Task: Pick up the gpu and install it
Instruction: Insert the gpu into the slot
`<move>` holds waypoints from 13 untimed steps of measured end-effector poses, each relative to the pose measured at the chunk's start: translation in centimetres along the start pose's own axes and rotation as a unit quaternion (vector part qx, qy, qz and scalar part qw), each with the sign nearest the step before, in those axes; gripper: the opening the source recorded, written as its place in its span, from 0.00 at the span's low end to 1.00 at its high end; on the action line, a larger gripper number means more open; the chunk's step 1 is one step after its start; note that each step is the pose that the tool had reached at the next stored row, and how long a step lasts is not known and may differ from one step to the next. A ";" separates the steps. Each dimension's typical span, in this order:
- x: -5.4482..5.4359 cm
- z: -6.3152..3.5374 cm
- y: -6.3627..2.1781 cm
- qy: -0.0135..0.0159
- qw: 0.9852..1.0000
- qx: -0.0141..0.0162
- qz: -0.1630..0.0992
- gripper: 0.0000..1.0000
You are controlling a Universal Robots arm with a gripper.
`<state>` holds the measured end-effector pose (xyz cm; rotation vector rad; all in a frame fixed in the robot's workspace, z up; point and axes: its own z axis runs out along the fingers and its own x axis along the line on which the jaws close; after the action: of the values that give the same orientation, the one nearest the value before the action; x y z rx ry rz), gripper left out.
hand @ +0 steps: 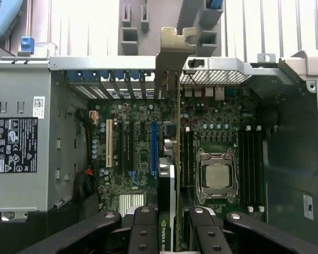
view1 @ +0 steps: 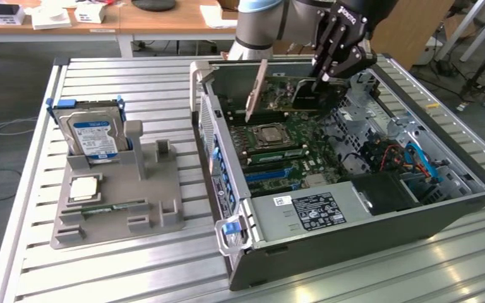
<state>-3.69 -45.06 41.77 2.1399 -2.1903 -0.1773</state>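
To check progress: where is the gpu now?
In the exterior view, the gripper holds the gpu above the motherboard of the case at the view's right, near its far end.

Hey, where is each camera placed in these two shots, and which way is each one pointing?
Exterior view: off the arm, raised, angled down on the open computer case on the slatted table; the arm and gripper holding the gpu show.
Wrist view: on the wrist, looking down along the gpu onto the motherboard; the gripper's black fingers flank the card.
Shared: the gpu, the gripper, the case and the CPU socket.
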 end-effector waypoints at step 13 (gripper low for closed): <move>0.0 -0.03 -0.56 0.000 1.000 0.021 -0.007 0.27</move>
<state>-3.13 -45.07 41.73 2.1760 -2.1998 -0.1351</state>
